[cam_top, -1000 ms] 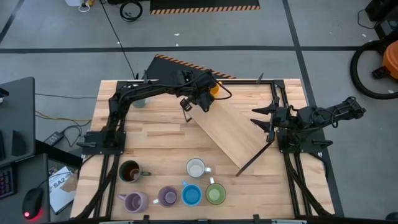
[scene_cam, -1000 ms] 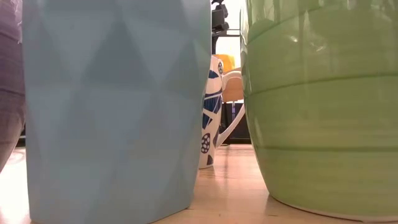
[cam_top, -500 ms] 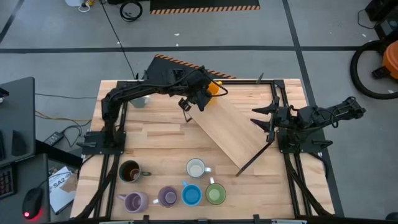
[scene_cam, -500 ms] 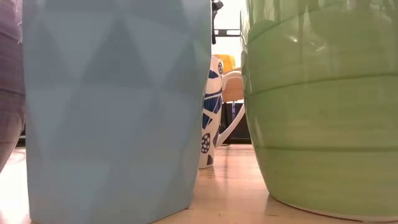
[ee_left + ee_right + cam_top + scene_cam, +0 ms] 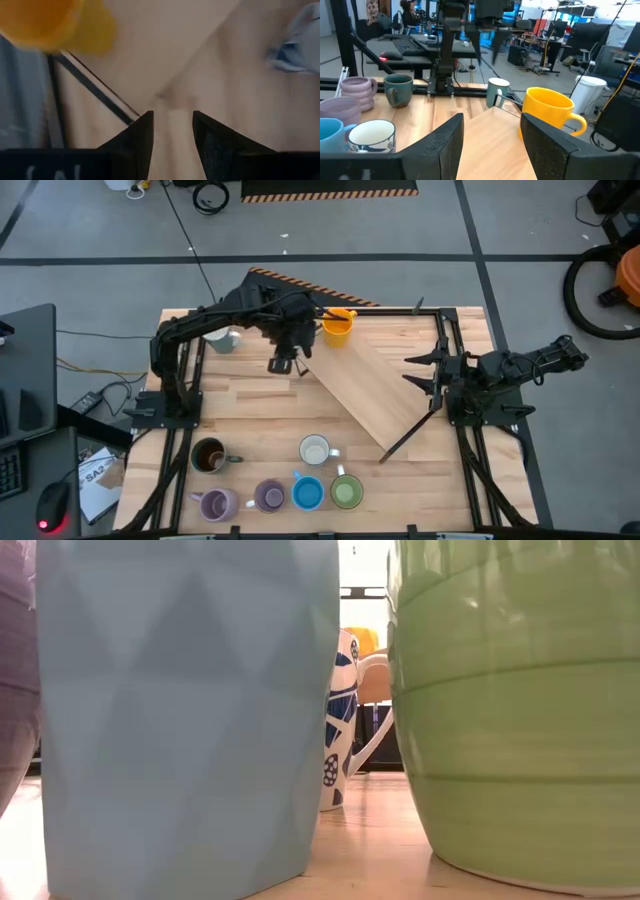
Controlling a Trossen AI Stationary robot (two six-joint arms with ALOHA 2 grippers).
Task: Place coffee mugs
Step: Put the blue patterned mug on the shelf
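Left gripper [image 5: 282, 363] now withdrawn, fingers apart and empty, orange mug [image 5: 337, 327] just beside it on board [image 5: 375, 395]

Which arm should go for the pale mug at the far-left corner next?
Left. Its pincer is open and empty, near the pale mug at the far-left corner. The right pincer waits open on the other side, beyond the tilted board and the orange mug.

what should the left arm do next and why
Probably swing the left gripper toward the pale mug at the table's far left. Its fingers are open and empty. The orange mug already stands apart on the slanted board, while the pale mug sits alone. The right gripper waits.
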